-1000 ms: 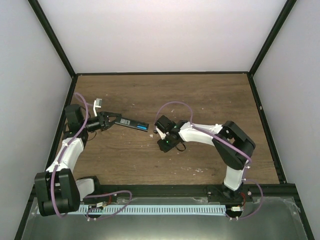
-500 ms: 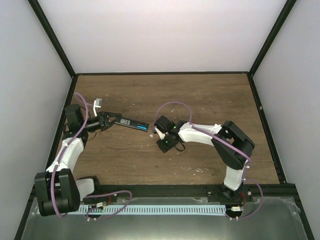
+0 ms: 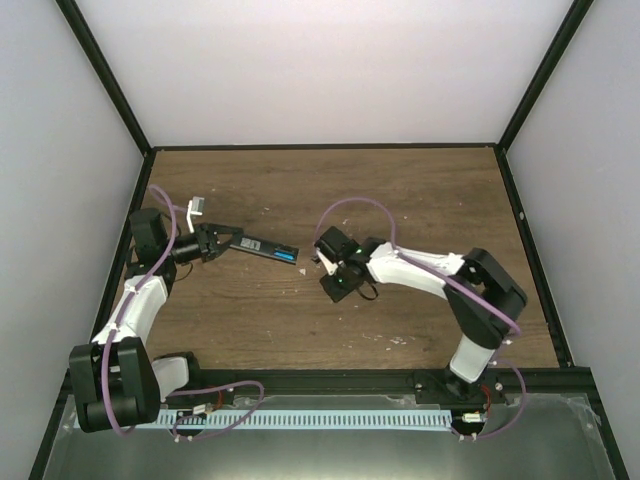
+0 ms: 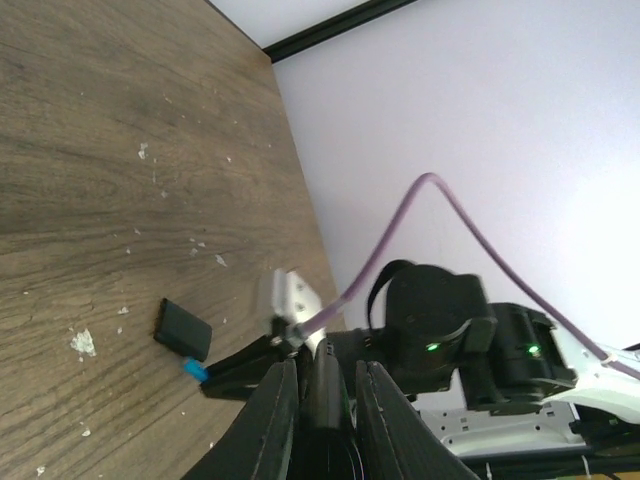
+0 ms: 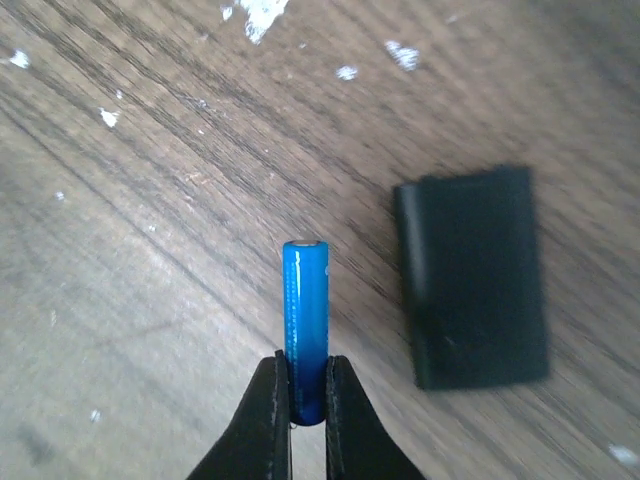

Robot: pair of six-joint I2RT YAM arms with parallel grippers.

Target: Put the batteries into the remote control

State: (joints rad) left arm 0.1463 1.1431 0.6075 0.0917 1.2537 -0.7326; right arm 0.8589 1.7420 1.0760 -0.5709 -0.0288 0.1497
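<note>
One battery (image 3: 288, 257) apparently seated in remote (image 3: 268, 249), clamped by left gripper (image 3: 228, 242) near left edge | second battery (image 5: 305, 320) pinched in right gripper (image 5: 305, 372), midway between side edges | insertion and cover (image 5: 470, 275) remain.

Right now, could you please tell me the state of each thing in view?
left gripper: shut on the remote control
right gripper: shut on the battery
remote control: gripped at one end, bay uncovered
battery: clamped by one end, not yet loaded
cover: off the remote, flat on the table
</note>
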